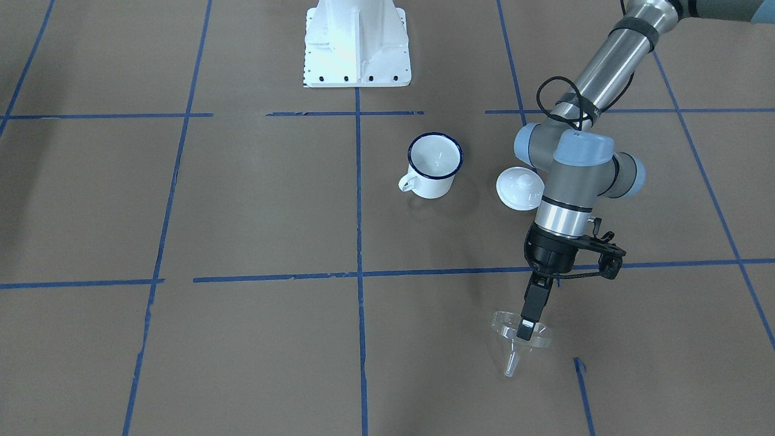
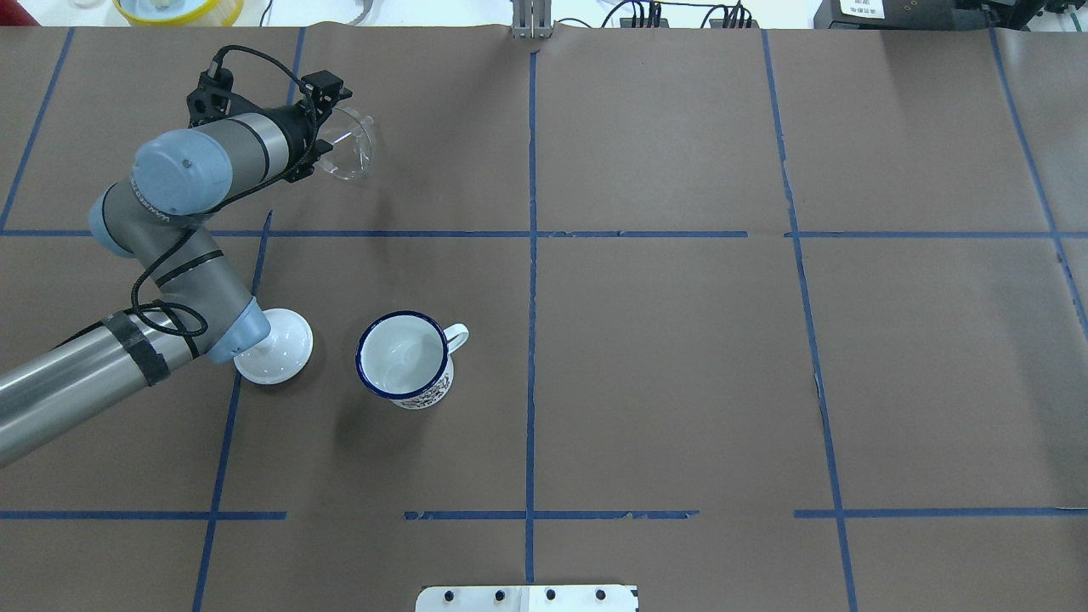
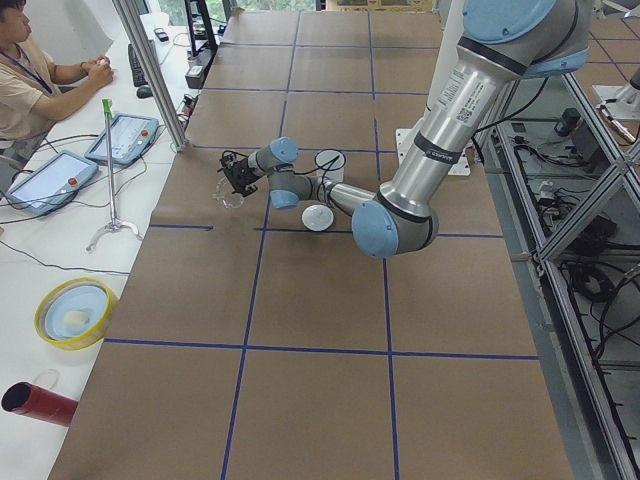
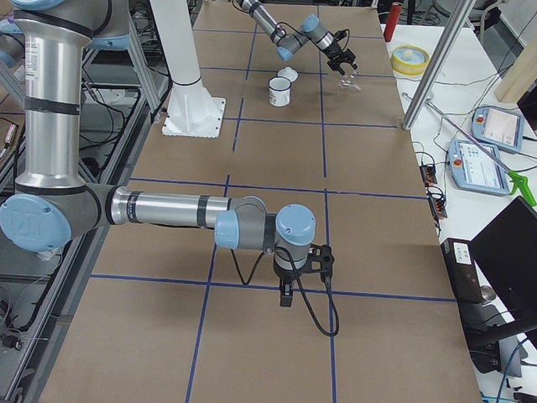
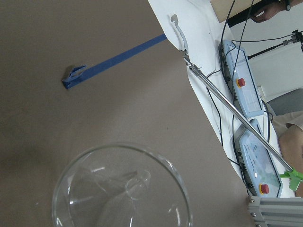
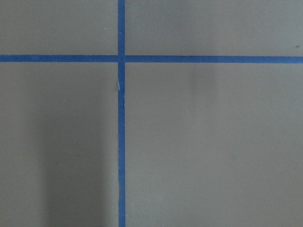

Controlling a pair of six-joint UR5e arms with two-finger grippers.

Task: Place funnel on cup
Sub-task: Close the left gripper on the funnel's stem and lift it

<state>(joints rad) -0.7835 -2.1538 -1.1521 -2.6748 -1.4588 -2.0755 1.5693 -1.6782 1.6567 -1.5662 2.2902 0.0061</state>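
The clear funnel [image 1: 513, 353] is spout down just over the table, far from the robot's base on its left side. My left gripper [image 1: 525, 332] is still open at the funnel's rim. The funnel also shows in the overhead view [image 2: 350, 149] and fills the bottom of the left wrist view [image 5: 123, 189]. The white cup [image 1: 435, 163] with a dark blue rim stands upright and empty, nearer the base; it also shows in the overhead view [image 2: 404, 357]. My right gripper [image 4: 286, 295] shows only in the exterior right view, pointing down over bare table; I cannot tell if it is open.
A round white knobbed lid [image 1: 517, 188] lies beside the cup, partly under my left arm's wrist [image 2: 229, 331]. The white robot base [image 1: 356, 45] stands at the table's near edge. The table's far edge, with teach pendants [image 5: 246, 90] beyond it, is close behind the funnel.
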